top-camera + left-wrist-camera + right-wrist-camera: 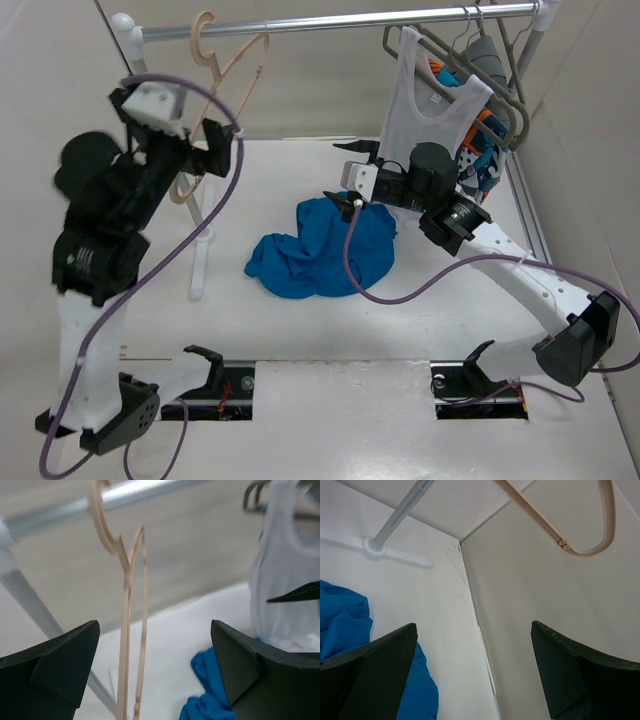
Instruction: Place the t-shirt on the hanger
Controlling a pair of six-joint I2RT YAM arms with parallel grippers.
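Note:
The bright blue t-shirt lies crumpled on the white table, mid-centre. The pale beige hanger hangs by its hook from the rail at the upper left. My left gripper is raised at the hanger's lower end. In the left wrist view the left gripper is open, with the hanger between its fingers, nearer the left one and touching neither. My right gripper hovers open and empty over the t-shirt's far edge. In the right wrist view the right gripper is open, the t-shirt at the left.
A white tank top hangs on a grey hanger at the rail's right end, with a patterned garment behind it. The rack's white upright stands left of the t-shirt. The enclosure walls are close on both sides.

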